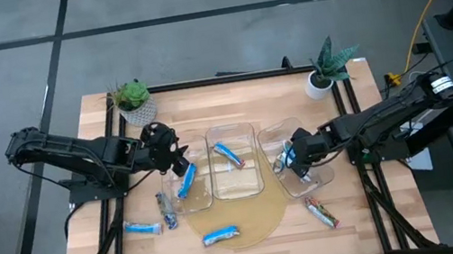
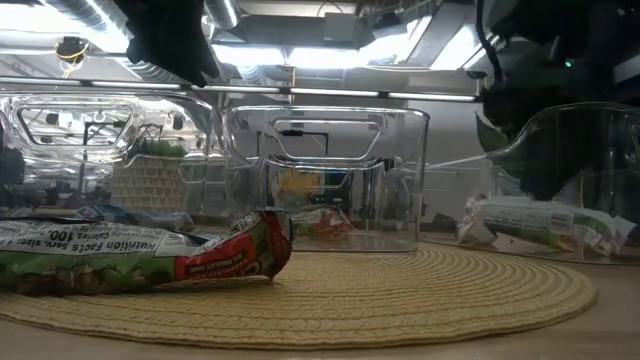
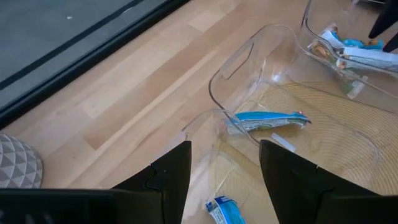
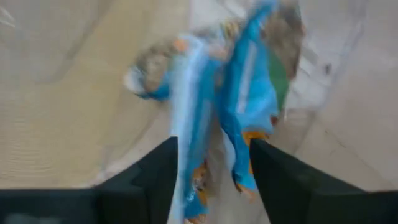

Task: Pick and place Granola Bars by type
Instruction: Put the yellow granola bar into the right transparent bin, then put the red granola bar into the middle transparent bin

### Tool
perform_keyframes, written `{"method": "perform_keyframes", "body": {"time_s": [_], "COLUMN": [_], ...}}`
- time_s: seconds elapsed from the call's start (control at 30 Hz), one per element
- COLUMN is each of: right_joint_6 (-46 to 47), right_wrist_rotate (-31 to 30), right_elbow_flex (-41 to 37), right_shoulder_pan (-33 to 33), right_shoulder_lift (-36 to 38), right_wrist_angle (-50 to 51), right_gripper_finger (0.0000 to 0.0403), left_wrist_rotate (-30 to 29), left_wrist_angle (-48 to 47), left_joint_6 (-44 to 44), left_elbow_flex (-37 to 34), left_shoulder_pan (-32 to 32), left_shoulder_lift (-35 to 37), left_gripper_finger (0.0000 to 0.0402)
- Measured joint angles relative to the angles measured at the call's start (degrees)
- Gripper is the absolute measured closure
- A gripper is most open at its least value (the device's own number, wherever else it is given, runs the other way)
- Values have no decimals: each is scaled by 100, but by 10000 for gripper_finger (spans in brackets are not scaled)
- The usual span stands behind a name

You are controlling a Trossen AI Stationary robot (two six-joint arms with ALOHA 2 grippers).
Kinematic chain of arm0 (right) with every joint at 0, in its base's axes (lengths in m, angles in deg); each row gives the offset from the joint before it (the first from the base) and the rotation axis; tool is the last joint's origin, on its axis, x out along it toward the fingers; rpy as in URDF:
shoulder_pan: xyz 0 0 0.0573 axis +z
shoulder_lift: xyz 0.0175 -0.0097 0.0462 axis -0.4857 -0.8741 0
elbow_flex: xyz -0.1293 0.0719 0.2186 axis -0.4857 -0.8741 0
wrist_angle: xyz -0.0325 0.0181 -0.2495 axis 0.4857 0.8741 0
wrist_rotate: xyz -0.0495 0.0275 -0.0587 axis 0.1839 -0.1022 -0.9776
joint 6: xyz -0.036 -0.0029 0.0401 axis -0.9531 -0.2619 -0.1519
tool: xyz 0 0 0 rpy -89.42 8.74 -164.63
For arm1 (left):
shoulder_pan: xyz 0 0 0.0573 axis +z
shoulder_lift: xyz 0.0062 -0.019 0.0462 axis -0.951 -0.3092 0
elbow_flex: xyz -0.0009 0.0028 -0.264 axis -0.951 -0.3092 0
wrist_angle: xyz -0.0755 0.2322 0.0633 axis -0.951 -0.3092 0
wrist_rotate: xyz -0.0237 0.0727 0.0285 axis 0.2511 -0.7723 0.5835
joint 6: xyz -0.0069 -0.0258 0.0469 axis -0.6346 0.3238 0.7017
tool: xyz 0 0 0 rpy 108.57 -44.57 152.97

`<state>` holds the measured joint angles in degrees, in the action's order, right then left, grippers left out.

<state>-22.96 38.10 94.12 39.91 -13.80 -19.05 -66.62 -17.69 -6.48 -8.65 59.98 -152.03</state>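
Observation:
Three clear bins stand in a row on a round woven mat [image 1: 250, 219]. My left gripper [image 1: 179, 162] hangs open over the left bin's far rim [image 3: 205, 115]; a blue bar [image 1: 186, 181] lies in that bin. A blue-and-white bar [image 3: 267, 121] lies in the middle bin [image 1: 236, 176]. My right gripper [image 4: 211, 168] is opening, pointing down into the right bin [image 1: 302, 174], its fingers on either side of blue bars [image 4: 242, 93] lying there. Several bars lie loose near the table's front: [image 1: 142, 229], [image 1: 167, 209], [image 1: 222, 234], [image 1: 320, 212]. My right gripper is letting go of a bar over the blue bars, the fingers apart on both sides of them. The view is blurred, and whether a finger touches a wrapper cannot be told.
Two potted plants stand at the table's far edge, one at the left [image 1: 133, 101] and one at the right [image 1: 326, 65]. One bar [image 2: 130, 255] lies on the mat close to the low camera. Bare wood shows at the near left and near right corners.

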Motion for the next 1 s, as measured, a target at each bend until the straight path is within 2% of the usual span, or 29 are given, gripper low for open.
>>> {"method": "perform_keyframes", "body": {"time_s": [0.13, 0.33, 0.53, 0.77, 0.87, 1.0], "right_joint_6": [-267, -574, -569, -89, -40, 618], "right_wrist_rotate": [-547, -1257, -1716, -1762, -1509, -1377], "right_elbow_flex": [403, 1256, 2230, 3038, 3241, 3342], "right_shoulder_pan": [0, 37, 478, 1235, 1621, 2249], "right_shoulder_lift": [4, 6, 7, 7, 7, 7], "right_wrist_angle": [277, 1016, 2114, 2710, 2712, 2708], "right_gripper_finger": [181, 179, 179, 179, 179, 188], "left_wrist_rotate": [2, 123, 215, 416, 608, 866], "left_wrist_angle": [1, 3, 3, 1, 1, 2], "left_joint_6": [-53, -42, 196, 169, 170, 268], "left_elbow_flex": [0, 0, 0, 2, 2, 4], "left_shoulder_pan": [0, -14, -160, -299, -338, -339], "left_shoulder_lift": [0, 0, 0, 0, 0, 0], "left_gripper_finger": [221, 221, 221, 221, 221, 221]}}
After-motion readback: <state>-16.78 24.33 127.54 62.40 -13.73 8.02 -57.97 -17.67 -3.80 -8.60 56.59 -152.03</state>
